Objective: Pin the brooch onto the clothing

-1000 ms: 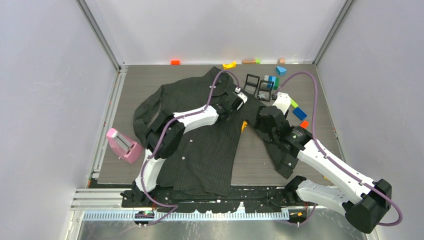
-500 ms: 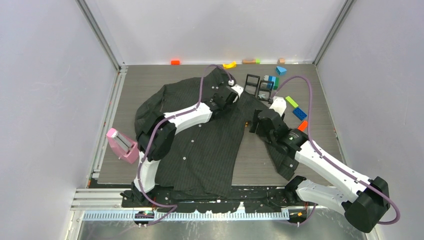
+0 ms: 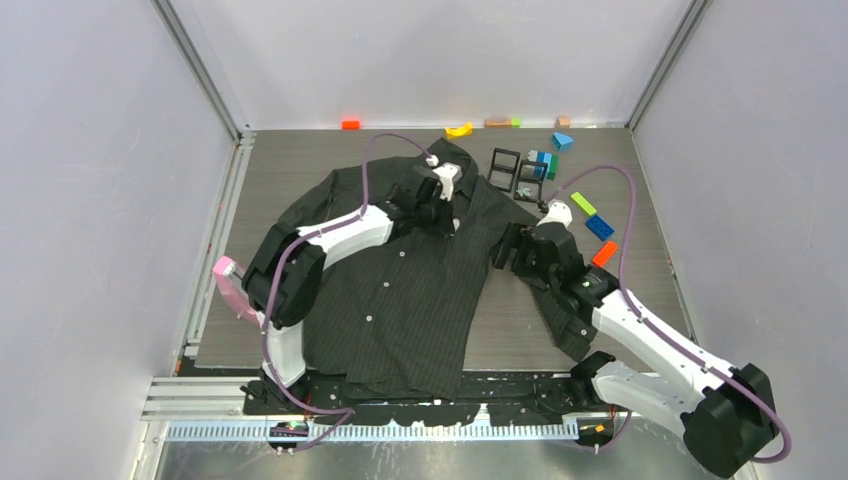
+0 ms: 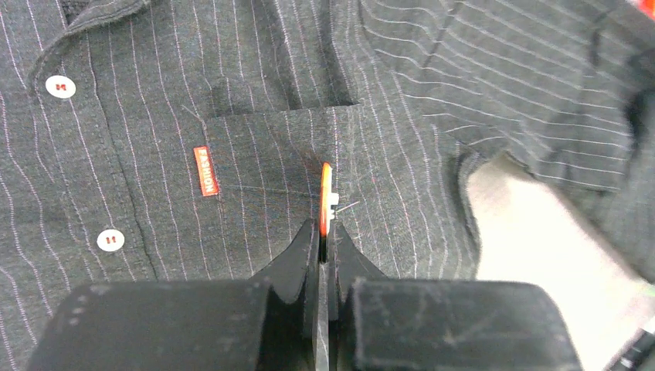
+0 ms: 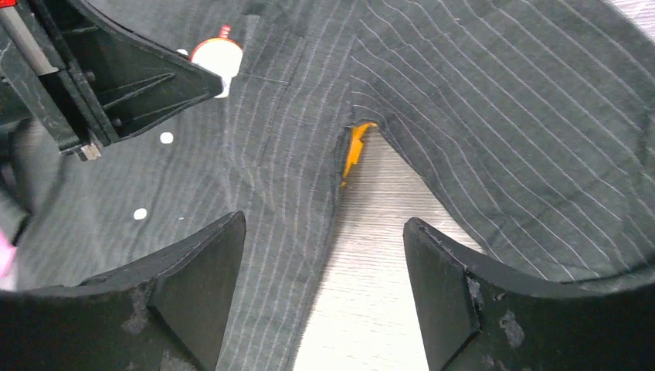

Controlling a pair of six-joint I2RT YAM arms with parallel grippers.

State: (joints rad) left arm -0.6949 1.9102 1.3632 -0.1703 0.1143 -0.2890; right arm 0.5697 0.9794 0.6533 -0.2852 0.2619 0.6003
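Dark charcoal pinstriped button-up shirt [image 3: 400,300] is lying spread face up across the middle of the grey wood-grain counter [image 3: 510,335], its collar pointing to the far edge and its hem reaching the near edge. The left tool [image 4: 324,232] is clenching a thin orange-rimmed brooch [image 4: 326,197] edge-on, holding it over the shirt's chest pocket [image 4: 270,154], just beside the small red tag [image 4: 205,171]; whether the brooch is touching the fabric cannot be told. The right tool [image 5: 323,224] is standing released, jaws spread wide and gripping nothing, hovering above the spot where the sleeve is meeting the body, where a small orange piece [image 5: 354,151] is peeking from under the cloth.
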